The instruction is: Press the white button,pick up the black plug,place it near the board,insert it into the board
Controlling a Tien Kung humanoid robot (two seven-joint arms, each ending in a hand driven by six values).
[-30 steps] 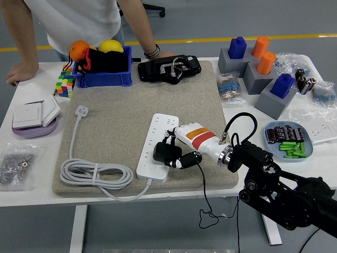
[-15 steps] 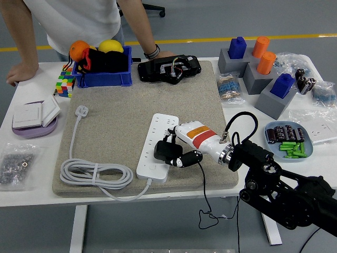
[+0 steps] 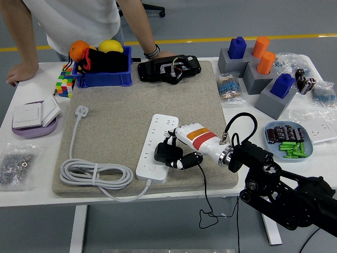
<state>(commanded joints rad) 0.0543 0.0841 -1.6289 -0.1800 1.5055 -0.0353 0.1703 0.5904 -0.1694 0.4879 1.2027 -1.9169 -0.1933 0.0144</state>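
Where the right arm reaches in from the lower right corner, its white hand with the orange-and-red band (image 3: pixel 185 150) is closed around the chunky black plug (image 3: pixel 167 153), which sits over the lower half of the long white plastic power board (image 3: pixel 158 147). The plug's underside is hidden, so whether its pins are seated in a socket cannot be told. The fingertips are mostly masked by the plug and the hand's own body. The board lies lengthwise on the square grey felt mat (image 3: pixel 131 105), and its coiled white cable (image 3: pixel 95 173) ends in a white wall plug (image 3: pixel 81 111) near the mat's left edge. The white button named in the task cannot be picked out on the board at this size.

The left arm is out of view.

At the far side of the white counter (image 3: pixel 31 184) a person stands, cut off above the chest, one hand (image 3: pixel 18 75) resting flat on the counter at the far left corner, the other behind a black device (image 3: pixel 168 69) and only partly visible.
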